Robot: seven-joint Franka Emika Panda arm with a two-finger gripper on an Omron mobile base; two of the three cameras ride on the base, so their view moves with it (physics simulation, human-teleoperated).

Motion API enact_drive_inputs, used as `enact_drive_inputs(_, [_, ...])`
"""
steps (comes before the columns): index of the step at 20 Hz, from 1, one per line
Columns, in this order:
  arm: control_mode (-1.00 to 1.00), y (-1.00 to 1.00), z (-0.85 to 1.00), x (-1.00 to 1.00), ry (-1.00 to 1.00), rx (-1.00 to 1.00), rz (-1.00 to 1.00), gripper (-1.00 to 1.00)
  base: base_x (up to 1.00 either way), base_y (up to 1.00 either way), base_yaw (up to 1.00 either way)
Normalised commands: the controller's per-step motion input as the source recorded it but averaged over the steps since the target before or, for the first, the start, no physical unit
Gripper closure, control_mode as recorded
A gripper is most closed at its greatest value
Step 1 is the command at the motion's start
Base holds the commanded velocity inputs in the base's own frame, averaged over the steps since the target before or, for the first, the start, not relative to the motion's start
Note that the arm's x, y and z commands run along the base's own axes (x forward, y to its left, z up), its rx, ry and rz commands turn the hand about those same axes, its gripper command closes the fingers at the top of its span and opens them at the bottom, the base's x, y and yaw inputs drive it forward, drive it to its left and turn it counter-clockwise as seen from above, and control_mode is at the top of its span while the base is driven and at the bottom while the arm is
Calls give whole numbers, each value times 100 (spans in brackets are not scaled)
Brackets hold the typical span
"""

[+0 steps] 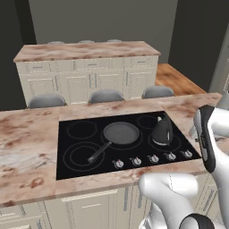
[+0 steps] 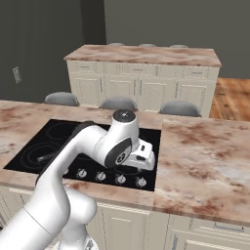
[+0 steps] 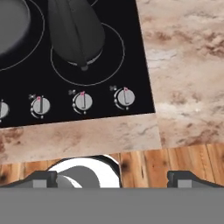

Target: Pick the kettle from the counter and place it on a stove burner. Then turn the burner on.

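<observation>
The kettle (image 1: 162, 130) is sitting upright on the stove burner (image 3: 114, 57), at the right end of the black cooktop (image 1: 71, 150), its base inside the ring. The frying pan (image 1: 120, 134) is lying just left of the kettle, handle pointing toward the front edge. A row of knobs (image 3: 82, 101) is running along the cooktop's front edge, with tiny markings beside them too small to read. Right of the cooktop, the marbled surface (image 2: 205, 156) is lying bare. The gripper (image 3: 112, 177) is hovering off the front edge, fingers (image 3: 183, 177) standing wide apart, holding nothing.
</observation>
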Motion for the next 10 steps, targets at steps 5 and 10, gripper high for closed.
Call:
enact_drive_inputs(5, [-100, -8, -35, 0, 0, 3, 0, -100, 0, 0, 0])
enact_drive_inputs(10, [-100, 0, -25, 0, 2, 2, 0, -100, 0, 0, 0])
